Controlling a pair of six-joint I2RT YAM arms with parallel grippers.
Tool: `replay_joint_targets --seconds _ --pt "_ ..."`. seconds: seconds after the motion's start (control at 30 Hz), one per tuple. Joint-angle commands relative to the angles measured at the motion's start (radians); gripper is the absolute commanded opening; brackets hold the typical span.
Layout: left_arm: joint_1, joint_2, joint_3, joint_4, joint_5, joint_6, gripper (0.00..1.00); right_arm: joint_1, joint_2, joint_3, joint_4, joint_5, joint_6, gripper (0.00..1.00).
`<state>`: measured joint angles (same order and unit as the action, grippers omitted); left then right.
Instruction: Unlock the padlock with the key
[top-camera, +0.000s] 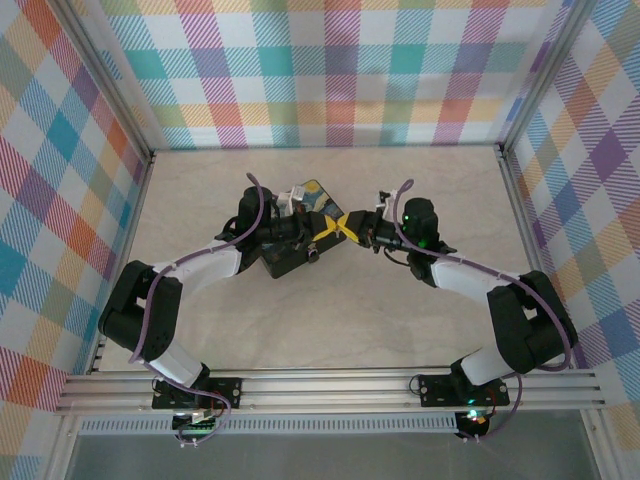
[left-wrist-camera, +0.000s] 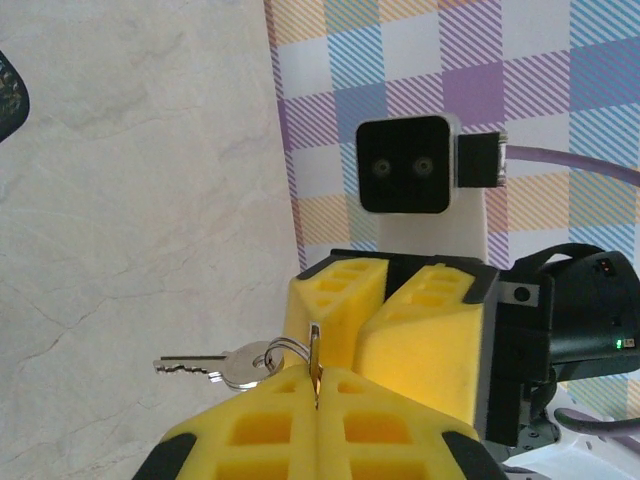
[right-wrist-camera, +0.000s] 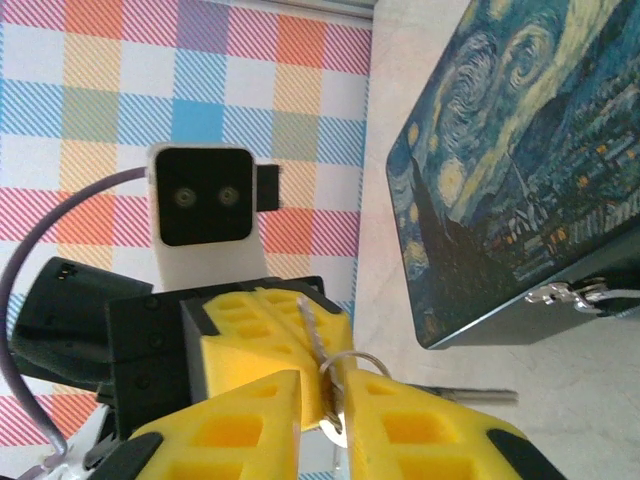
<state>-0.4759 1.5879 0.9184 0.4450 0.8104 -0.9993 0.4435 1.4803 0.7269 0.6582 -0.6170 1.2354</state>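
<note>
My left gripper (top-camera: 328, 230) (left-wrist-camera: 318, 385) is shut on the key (left-wrist-camera: 317, 350) (right-wrist-camera: 315, 335), a thin silvery key seen edge-on between its yellow pads. The key's round end and ring reach into the narrow gap of my right gripper (top-camera: 352, 226) (right-wrist-camera: 325, 385). Its jaws stand slightly apart, with a sliver of space beside the key. The two grippers meet tip to tip beside the blue swirl-painted box (top-camera: 318, 195) (right-wrist-camera: 500, 150). A small silvery piece (right-wrist-camera: 570, 293) hangs at the box's lower edge. It looks like the padlock, though it is too small to be sure.
A second key (left-wrist-camera: 195, 365) (right-wrist-camera: 470, 395) dangles from the same ring, sticking out sideways. Both arms reach in over the pale marbled table (top-camera: 200, 190). Checked walls close the table in on three sides.
</note>
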Motion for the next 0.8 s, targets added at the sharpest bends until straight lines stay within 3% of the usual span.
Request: replay_joint_targets --seconds 0.0,0.33,0.77 --pt "-0.003 -0.025 -0.007 0.001 0.024 0.001 0.0 -0.003 0.019 0.021 0.078 -0.018 0.02 0.18" --pt "-0.001 -0.028 0.01 -0.011 0.015 0.001 0.0 -0.005 -0.022 -0.017 -0.012 -0.044 -0.015 0.21" --pt "-0.006 -0.032 0.008 0.009 0.015 -0.021 0.0 0.005 -0.011 0.005 -0.003 -0.068 -0.002 0.2"
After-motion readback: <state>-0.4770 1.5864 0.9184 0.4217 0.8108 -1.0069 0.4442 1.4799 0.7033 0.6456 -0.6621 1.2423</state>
